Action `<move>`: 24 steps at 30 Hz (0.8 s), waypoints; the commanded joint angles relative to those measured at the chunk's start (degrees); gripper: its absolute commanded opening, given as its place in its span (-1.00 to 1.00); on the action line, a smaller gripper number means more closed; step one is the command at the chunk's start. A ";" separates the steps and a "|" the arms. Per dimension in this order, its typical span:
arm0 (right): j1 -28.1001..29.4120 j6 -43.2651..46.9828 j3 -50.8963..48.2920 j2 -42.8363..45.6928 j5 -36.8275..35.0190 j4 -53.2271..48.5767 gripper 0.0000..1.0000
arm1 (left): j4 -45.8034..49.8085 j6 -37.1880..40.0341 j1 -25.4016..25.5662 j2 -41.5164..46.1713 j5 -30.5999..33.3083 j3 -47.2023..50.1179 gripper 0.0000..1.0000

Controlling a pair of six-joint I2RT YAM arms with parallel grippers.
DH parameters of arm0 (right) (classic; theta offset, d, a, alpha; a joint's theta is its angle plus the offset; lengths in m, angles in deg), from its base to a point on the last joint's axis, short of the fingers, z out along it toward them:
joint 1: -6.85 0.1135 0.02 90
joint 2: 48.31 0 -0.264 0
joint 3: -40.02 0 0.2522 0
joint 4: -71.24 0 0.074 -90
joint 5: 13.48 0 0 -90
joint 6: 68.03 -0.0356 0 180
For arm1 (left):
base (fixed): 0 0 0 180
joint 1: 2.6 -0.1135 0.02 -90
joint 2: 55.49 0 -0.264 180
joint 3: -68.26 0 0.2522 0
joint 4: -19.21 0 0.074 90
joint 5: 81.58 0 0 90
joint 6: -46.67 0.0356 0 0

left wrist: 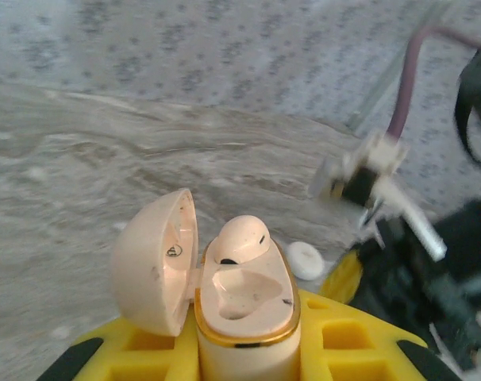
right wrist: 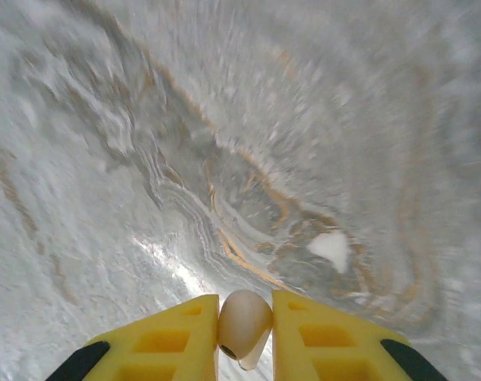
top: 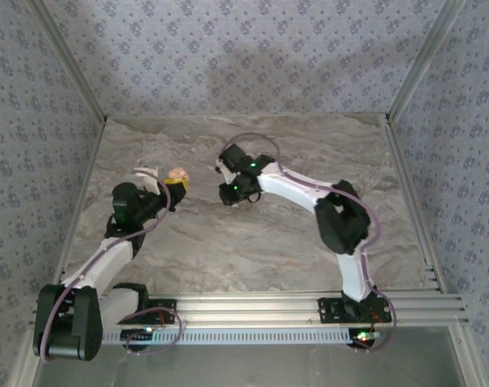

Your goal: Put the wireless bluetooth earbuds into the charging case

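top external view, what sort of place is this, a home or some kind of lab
Probably a purpose-built robot test cell, not a home: a marble-patterned tabletop boxed in by flower-print wall panels, aluminium rails framing its edges, and two white-and-black robot arms bolted at the near rail.

A: Any writing, brand or number to read here?
B: None legible. Inside the open lid of the charging case sits one small dark round mark, on the side away from the hinge, too small to make out.
A: And the walls?
B: A repeated flower pattern, no letters.
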 commanded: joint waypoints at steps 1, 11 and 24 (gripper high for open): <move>-1.52 -2.28 -5.47 8.82 0.82 10.67 -0.56 | -12.33 0.32 3.01 -2.80 -3.90 0.11 -0.61; -4.13 -1.01 -14.99 27.46 1.79 19.78 -0.56 | -24.48 4.72 12.14 -12.73 -7.91 -5.22 -0.61; -1.01 -1.57 -17.61 32.00 4.48 28.48 -0.56 | -25.27 10.45 18.10 -16.26 -8.89 -11.07 -0.61</move>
